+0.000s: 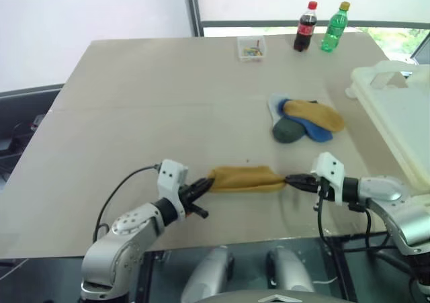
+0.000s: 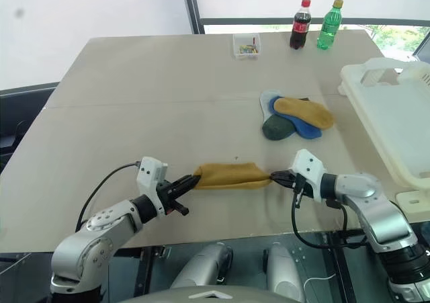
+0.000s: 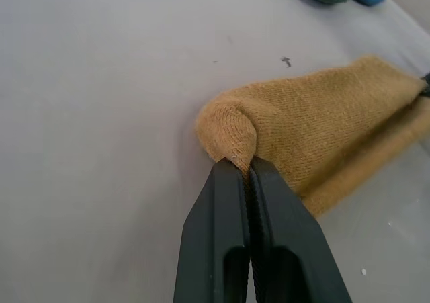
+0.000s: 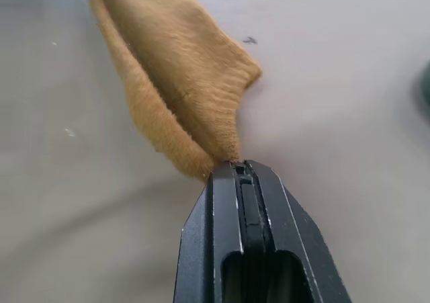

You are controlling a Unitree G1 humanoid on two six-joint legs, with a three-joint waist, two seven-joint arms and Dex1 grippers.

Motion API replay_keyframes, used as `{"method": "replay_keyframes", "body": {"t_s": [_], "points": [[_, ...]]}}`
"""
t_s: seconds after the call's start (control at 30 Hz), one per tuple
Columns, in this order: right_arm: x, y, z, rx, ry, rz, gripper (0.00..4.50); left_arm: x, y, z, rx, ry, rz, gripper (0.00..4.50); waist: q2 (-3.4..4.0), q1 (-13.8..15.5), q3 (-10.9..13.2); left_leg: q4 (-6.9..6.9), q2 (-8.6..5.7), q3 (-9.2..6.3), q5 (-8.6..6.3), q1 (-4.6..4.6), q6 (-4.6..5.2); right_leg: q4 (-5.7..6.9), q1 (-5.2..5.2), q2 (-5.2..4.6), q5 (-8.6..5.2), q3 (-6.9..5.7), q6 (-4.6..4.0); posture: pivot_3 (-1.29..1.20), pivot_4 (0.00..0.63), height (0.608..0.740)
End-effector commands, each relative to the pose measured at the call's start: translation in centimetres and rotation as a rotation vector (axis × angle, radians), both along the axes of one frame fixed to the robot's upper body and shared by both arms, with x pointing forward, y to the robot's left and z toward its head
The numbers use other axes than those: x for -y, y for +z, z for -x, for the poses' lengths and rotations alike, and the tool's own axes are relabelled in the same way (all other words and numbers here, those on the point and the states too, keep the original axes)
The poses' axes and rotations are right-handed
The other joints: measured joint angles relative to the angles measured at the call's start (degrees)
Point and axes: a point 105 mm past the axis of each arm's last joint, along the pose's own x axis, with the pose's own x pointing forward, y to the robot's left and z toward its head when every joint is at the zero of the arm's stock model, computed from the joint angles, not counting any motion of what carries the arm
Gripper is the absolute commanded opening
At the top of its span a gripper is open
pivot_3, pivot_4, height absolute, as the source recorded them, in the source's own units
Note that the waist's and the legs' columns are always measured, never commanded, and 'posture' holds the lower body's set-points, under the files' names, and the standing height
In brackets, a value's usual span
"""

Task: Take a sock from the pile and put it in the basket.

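A mustard yellow sock (image 1: 245, 179) is stretched between my two grippers near the table's front edge. My left gripper (image 1: 207, 184) is shut on its rounded toe end, as the left wrist view shows at the sock (image 3: 316, 135). My right gripper (image 1: 290, 180) is shut on the opposite end, pinching the sock (image 4: 181, 95). The pile (image 1: 306, 119) of yellow, blue, dark grey-green and pale blue socks lies farther back and to the right. The cream-white basket (image 1: 403, 108) stands at the table's right edge.
A cola bottle (image 1: 306, 27) and a green bottle (image 1: 334, 27) stand at the table's far edge, with a small clear box (image 1: 251, 48) to their left. Cables run from both wrists near the table's front edge.
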Motion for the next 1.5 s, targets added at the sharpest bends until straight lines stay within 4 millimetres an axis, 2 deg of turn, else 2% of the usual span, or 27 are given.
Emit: {"method": "replay_keyframes", "body": {"t_s": [0.03, 0.27, 0.37, 0.43, 0.53, 0.6, 0.7, 0.73, 0.8, 0.9, 0.97, 1.07, 1.17, 1.23, 1.4, 1.5], "points": [[-0.6, 1.1, -0.2, 0.096, 0.037, 0.028, 0.02, 0.7, 1.4, 0.4, 0.044, 0.011, 0.022, 0.00, 0.00, 0.0, 0.0, 0.00, 0.00, 0.00, 0.00, 0.00, 0.00, 0.00, 0.00, 0.00, 0.00, 0.00, 0.00, 0.00, 0.150, 0.729], [-0.2, 0.8, -2.0, 0.161, 0.022, 0.077, 0.02, 0.5, 0.8, 0.4, 0.024, 0.052, 0.020, 0.00, 0.01, -0.1, 0.0, 0.00, 0.01, 0.05, 0.01, 0.01, -0.01, 0.00, -0.01, 0.02, 0.00, 0.02, 0.00, 0.00, 0.150, 0.729], [0.1, 1.0, -2.6, 0.126, 0.005, 0.049, 0.02, 1.1, 0.6, 0.5, 0.007, 0.025, 0.073, 0.00, 0.01, -0.1, 0.0, 0.00, 0.01, 0.05, 0.01, 0.01, -0.01, -0.01, -0.01, 0.02, 0.00, 0.03, 0.00, 0.00, 0.150, 0.729], [0.1, 1.2, -2.8, 0.120, 0.011, 0.036, 0.54, 1.2, 0.6, 0.4, 0.009, 0.024, 0.087, 0.66, 0.02, -0.1, 0.0, 0.00, 0.01, 0.05, 0.01, 0.01, -0.01, -0.02, 0.00, 0.02, 0.00, 0.03, 0.00, 0.00, 0.150, 0.729], [0.2, 1.2, -2.7, 0.123, 0.007, 0.031, 1.69, 1.1, 0.5, 0.4, 0.022, 0.023, 0.087, 1.75, 0.02, -0.1, 0.0, 0.00, 0.01, 0.03, 0.00, 0.01, -0.01, -0.02, 0.00, 0.02, -0.01, 0.00, -0.01, 0.00, 0.150, 0.729], [0.6, 1.7, -2.7, 0.158, -0.033, 0.025, 2.74, 0.8, 1.1, 0.7, 0.054, -0.009, 0.105, 2.72, 0.02, -0.1, 0.0, -0.03, 0.02, 0.03, 0.00, 0.01, -0.01, -0.03, -0.01, 0.02, -0.01, 0.01, -0.02, 0.00, 0.150, 0.729], [1.1, 2.9, -2.6, 0.214, -0.076, 0.003, 4.20, 0.2, 2.2, 1.0, 0.111, -0.053, 0.129, 2.74, 0.03, -0.1, 0.0, -0.05, 0.01, 0.04, 0.00, 0.00, -0.01, -0.05, -0.02, 0.01, -0.01, 0.02, -0.02, 0.00, 0.150, 0.729], [1.3, 3.4, -2.6, 0.238, -0.098, -0.010, 4.46, -0.1, 2.6, 0.9, 0.137, -0.066, 0.108, 2.74, 0.04, -0.1, 0.0, -0.05, 0.01, 0.04, 0.00, -0.01, -0.01, -0.05, -0.02, 0.01, -0.01, 0.02, -0.02, 0.00, 0.150, 0.729], [1.7, 4.5, -2.7, 0.283, -0.139, -0.034, 4.46, -1.1, 3.0, 0.2, 0.167, -0.051, 0.044, 2.74, 0.06, -0.1, 0.0, -0.06, 0.02, 0.04, 0.00, -0.02, -0.01, -0.05, -0.03, 0.01, -0.01, 0.01, -0.02, 0.00, 0.150, 0.729], [1.9, 5.5, -3.0, 0.320, -0.196, -0.075, 4.46, -1.1, 4.2, -0.9, 0.179, -0.121, 0.028, 2.74, 0.06, 0.0, 0.0, -0.06, 0.03, 0.02, -0.01, -0.01, 0.02, -0.04, -0.02, 0.02, -0.01, 0.00, -0.02, 0.00, 0.150, 0.729], [2.2, 5.3, -3.6, 0.307, -0.245, -0.077, 4.46, -0.4, 5.5, -2.4, 0.187, -0.194, 0.071, 2.74, 0.07, 0.1, 0.0, -0.06, 0.02, -0.01, -0.03, 0.01, 0.04, -0.04, -0.01, 0.03, -0.01, -0.04, -0.01, 0.00, 0.150, 0.729], [3.1, 5.1, -5.7, 0.329, -0.387, -0.064, 4.46, 1.0, 8.5, -4.3, 0.304, -0.267, 0.158, 2.74, 0.06, -0.1, 0.0, -0.01, -0.01, 0.02, 0.02, 0.01, -0.02, -0.04, 0.01, 0.03, 0.01, -0.02, -0.01, 0.00, 0.150, 0.729], [4.3, 5.2, -7.8, 0.369, -0.519, -0.019, 4.46, 2.6, 9.9, -4.6, 0.389, -0.353, 0.158, 2.74, 0.07, -0.4, 0.0, -0.01, -0.02, 0.10, 0.02, -0.01, -0.03, -0.02, -0.06, 0.03, 0.03, 0.07, -0.04, 0.00, 0.150, 0.729], [5.8, 5.6, -9.1, 0.375, -0.628, -0.010, 4.46, 3.4, 10.0, -4.3, 0.414, -0.405, 0.154, 2.74, 0.08, -0.5, 0.0, -0.05, -0.01, 0.13, 0.02, -0.01, -0.03, -0.02, -0.11, 0.04, 0.03, 0.12, -0.04, 0.00, 0.150, 0.729], [8.2, 5.0, -10.7, 0.367, -0.709, 0.088, 4.46, 4.1, 9.5, -2.8, 0.400, -0.538, 0.153, 2.74, 0.08, -0.4, 0.0, -0.33, 0.00, 0.15, 0.03, -0.02, -0.03, -0.07, -0.23, 0.04, 0.02, 0.16, -0.07, 0.00, 0.150, 0.729], [8.8, 4.7, -11.4, 0.371, -0.722, 0.121, 4.46, 4.1, 9.7, -2.4, 0.413, -0.568, 0.159, 2.74, 0.08, -0.4, 0.0, -0.37, 0.00, 0.25, 0.03, -0.02, -0.03, -0.08, -0.26, 0.04, 0.02, 0.24, -0.06, 0.00, 0.150, 0.729]]}}
